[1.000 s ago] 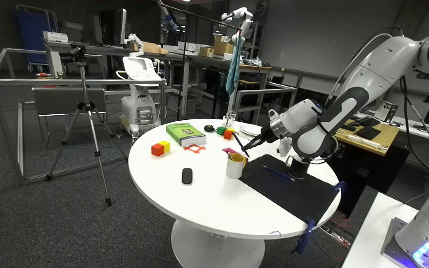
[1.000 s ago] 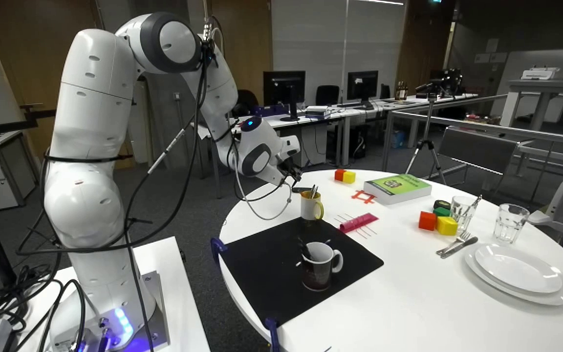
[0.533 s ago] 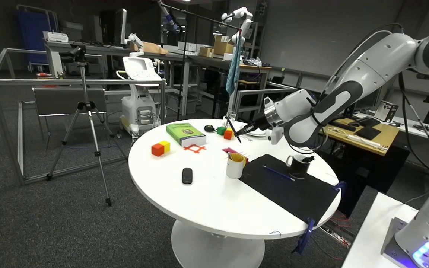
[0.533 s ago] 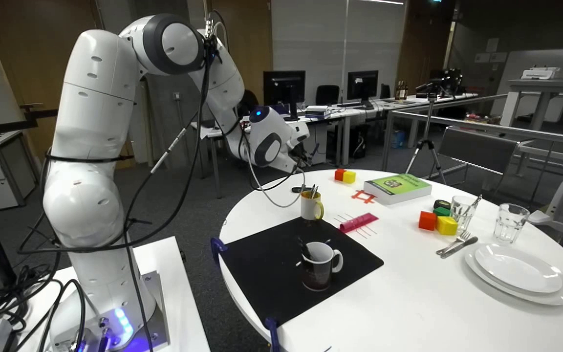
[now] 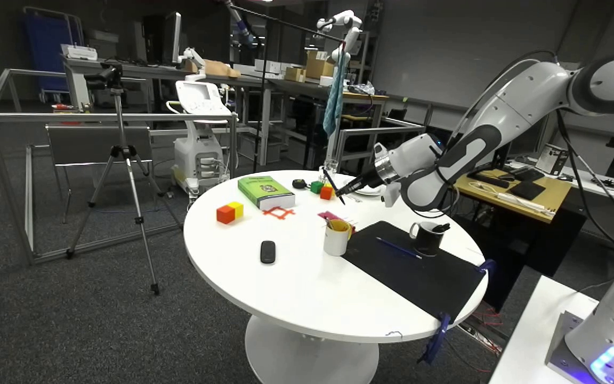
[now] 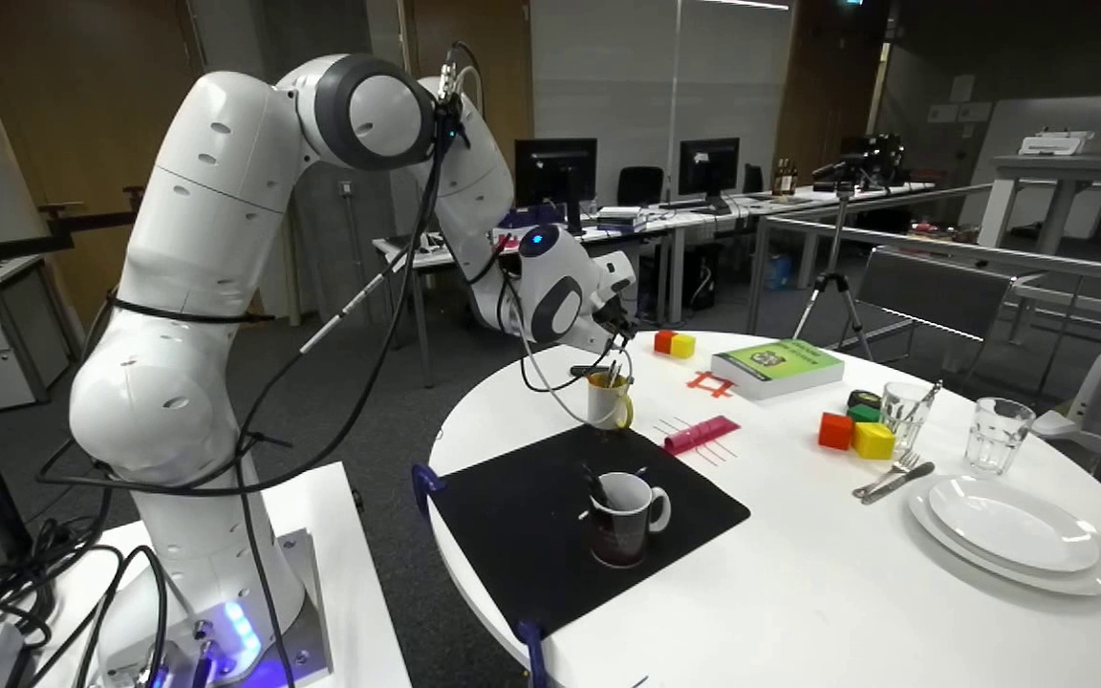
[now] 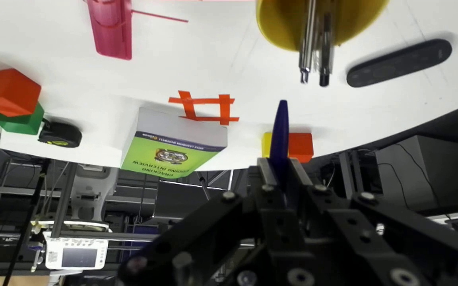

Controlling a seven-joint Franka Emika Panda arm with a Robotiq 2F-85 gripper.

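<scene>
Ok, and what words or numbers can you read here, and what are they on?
"CRACKING": on the cover of the green book, upside down in the wrist view.
"CODING INTERVIEW": on that same cover.
Too blurred to read: the print on the cover's dark band, and the yellow mark on the black tape measure.
Too small: the mark on the black remote.
No writing shows on the dark blue pen in the gripper.
No readable numbers.

Pen (image 7: 280,137) smooth, plastic-looking; mat (image 6: 527,526) matt; fork (image 6: 888,477) metal; tumbler (image 6: 998,440) glass.

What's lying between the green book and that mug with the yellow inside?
Crossed strips of red-orange tape on the white tabletop; the wrist view shows them.
</scene>
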